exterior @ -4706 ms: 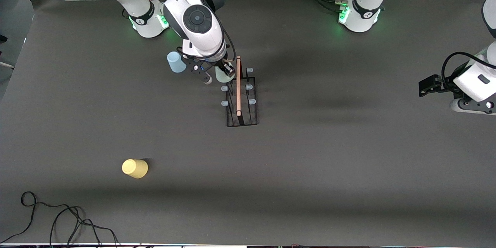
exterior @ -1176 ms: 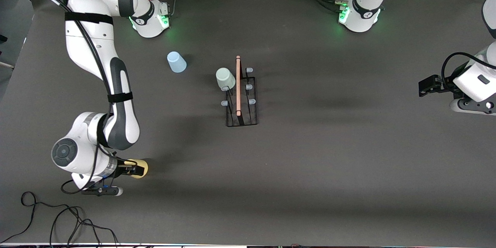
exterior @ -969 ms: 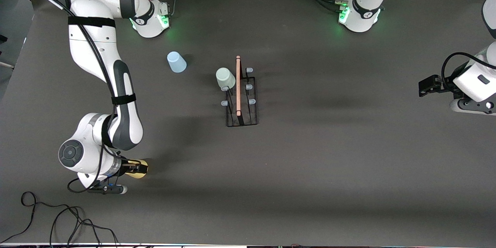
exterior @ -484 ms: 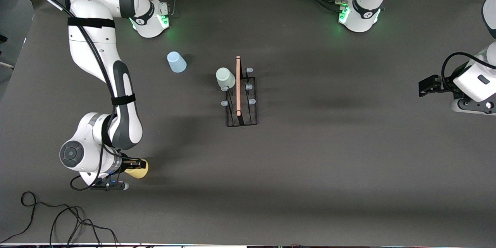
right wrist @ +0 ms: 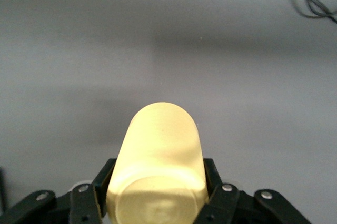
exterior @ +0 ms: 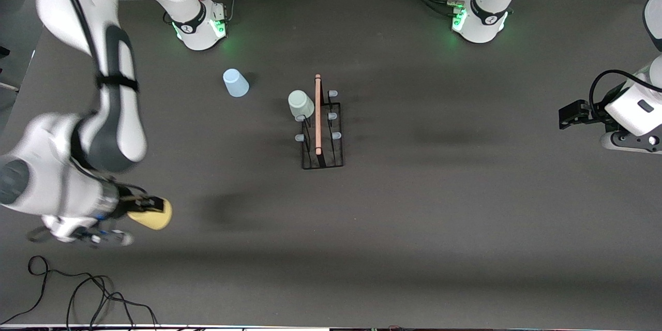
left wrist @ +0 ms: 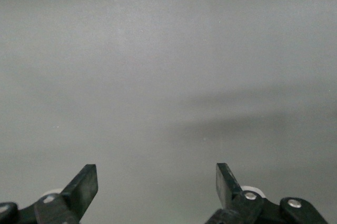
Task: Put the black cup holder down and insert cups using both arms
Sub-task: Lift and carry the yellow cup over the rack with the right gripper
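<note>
One yellow cup point(exterior: 151, 214) sits clamped upside down in my right end effector point(exterior: 145, 207), up over the worktop point(exterior: 414, 227) at the right arm's end. The rack point(exterior: 321, 132) stands mid-worktop with a green cup point(exterior: 300, 104) on a peg; a blue cup point(exterior: 235, 83) stands upside down nearer my right base. My left end effector point(left wrist: 157, 190) waits, fingers spread.

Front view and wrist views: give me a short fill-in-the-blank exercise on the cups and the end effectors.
1. The right end effector is shut on the ____ cup.
2. The pale green cup sits on the black cup ____.
3. The light blue cup stands on the ____.
4. The left end effector waits with its fingers ____.

Missing words: yellow; holder; table; open
</note>
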`<state>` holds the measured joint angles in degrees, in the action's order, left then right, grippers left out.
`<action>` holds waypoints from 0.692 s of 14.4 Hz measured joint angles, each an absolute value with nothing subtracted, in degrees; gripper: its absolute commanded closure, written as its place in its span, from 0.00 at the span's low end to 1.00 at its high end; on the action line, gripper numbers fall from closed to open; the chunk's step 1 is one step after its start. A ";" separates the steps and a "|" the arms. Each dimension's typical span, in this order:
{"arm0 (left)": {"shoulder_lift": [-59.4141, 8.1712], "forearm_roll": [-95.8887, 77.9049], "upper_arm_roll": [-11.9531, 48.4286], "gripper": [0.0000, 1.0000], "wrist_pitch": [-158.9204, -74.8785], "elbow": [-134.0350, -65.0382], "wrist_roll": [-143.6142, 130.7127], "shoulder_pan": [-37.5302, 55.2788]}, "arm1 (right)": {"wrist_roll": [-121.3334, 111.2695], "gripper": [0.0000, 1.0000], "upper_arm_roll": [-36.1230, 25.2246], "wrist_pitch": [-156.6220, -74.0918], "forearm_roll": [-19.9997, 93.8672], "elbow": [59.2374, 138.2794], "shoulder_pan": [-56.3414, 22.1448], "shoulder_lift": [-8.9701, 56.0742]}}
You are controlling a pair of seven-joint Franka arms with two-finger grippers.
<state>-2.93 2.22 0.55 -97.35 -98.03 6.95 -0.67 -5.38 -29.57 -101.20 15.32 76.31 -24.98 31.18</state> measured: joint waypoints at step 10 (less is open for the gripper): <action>-2.93 2.22 0.54 0.00 -97.34 -98.03 6.95 -0.68 | 47.63 1.00 -28.27 -88.40 14.50 77.39 -45.16 20.78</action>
<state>-2.93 2.22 0.54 -97.34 -98.03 6.95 -0.68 47.63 -28.27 -88.40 14.50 77.39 -45.16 20.78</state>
